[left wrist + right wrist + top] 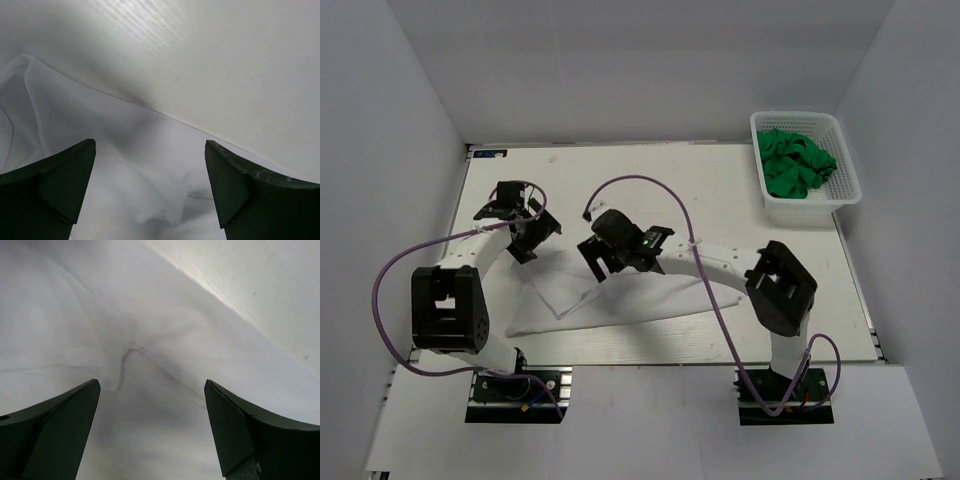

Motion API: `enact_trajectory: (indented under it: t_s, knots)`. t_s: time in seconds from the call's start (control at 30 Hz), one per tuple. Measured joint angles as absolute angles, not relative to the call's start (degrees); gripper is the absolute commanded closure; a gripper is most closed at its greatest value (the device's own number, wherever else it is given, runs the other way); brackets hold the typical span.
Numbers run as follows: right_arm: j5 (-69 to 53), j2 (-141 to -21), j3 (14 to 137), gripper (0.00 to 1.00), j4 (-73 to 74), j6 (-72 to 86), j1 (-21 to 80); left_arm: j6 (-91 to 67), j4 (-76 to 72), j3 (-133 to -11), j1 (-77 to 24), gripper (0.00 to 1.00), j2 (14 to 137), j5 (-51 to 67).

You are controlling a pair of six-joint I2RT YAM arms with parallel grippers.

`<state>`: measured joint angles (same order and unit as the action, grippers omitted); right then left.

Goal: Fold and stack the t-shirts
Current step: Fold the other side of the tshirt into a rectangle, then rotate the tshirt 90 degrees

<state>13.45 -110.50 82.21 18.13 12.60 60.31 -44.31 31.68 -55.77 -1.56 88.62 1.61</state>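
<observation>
– White table point(650, 170), near edge: white t-shirt point(620, 305) lies spread out and rumpled. Green t-shirts point(797, 165)?
– Heaped in basket point(812, 208), far right corner. Left gripper point(150, 150) and right gripper point(152, 387): jaws spread wide, white cloth beneath each gap, nothing pinched.

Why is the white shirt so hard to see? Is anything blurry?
Top view: white shirt on white table, only soft shadows outline it. Left wrist view: glare streaks the table, a gray shadow lines the shirt's edge. Right wrist view: dim, wrinkles look soft.
</observation>
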Motion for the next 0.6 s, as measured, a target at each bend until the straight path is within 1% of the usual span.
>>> enact_trajectory:
  t_s: [0.13,0.23,0.33,0.47,0.5,0.6]
  knots:
    - [13.04,-105.41,84.82,0.10,18.20,14.98,58.76,-44.10,34.17,-60.27,-1.69,0.00,84.82,1.74]
    - [11.62,-103.20,84.62,0.10,18.24,17.74,55.18,-44.14,36.03,-61.10,-2.20,0.00,81.38,1.72]
    - [9.85,-101.25,80.31,0.10,17.93,20.82,49.36,-44.18,36.86,-59.57,-3.95,0.00,79.20,2.26]
    - [8.56,-99.39,71.66,0.10,18.90,23.53,41.34,-44.56,37.91,-53.30,-7.11,0.00,78.89,4.43]
    - [8.36,-99.37,69.95,0.10,19.51,23.88,39.53,-45.01,38.15,-51.75,-7.90,0.03,79.42,5.04]
    - [7.46,-99.37,66.70,0.10,20.80,24.47,35.92,-46.52,38.85,-48.38,-9.52,0.20,81.28,5.48]
